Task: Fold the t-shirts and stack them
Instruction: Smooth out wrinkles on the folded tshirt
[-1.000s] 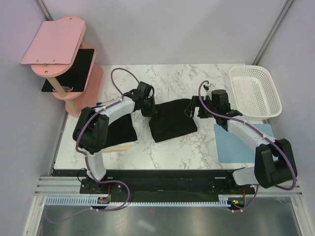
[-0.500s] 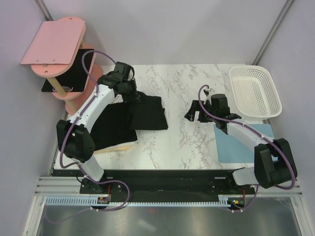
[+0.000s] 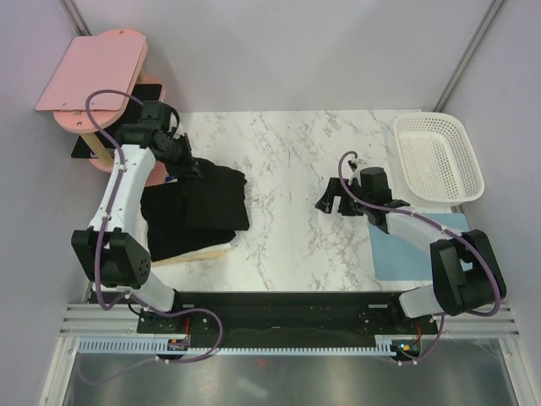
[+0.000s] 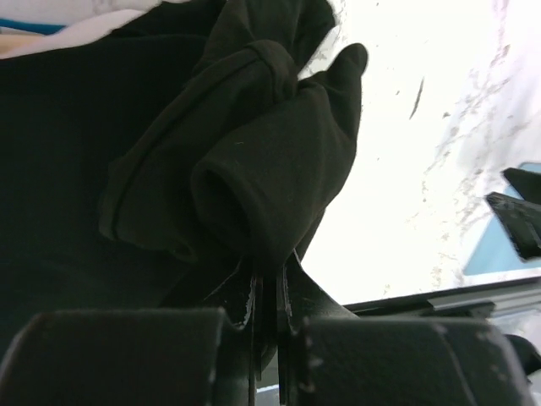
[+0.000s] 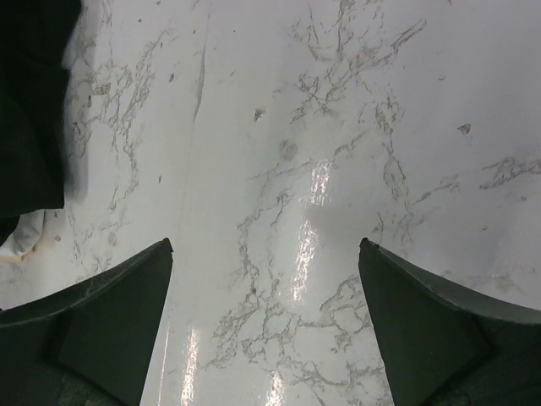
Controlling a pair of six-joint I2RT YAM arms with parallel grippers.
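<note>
My left arm stretches far-left, left gripper [image 3: 187, 167] clamping the folded t-shirt [image 3: 217, 199], now carried leftward over the flat t-shirt [image 3: 169, 233]; right gripper [image 3: 330, 203] gapes wide.

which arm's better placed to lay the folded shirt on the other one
Left. The left gripper is shut on the folded t-shirt, which already partly overlaps the other t-shirt on the left. The right gripper hangs open and empty over the table, apart from both.
</note>
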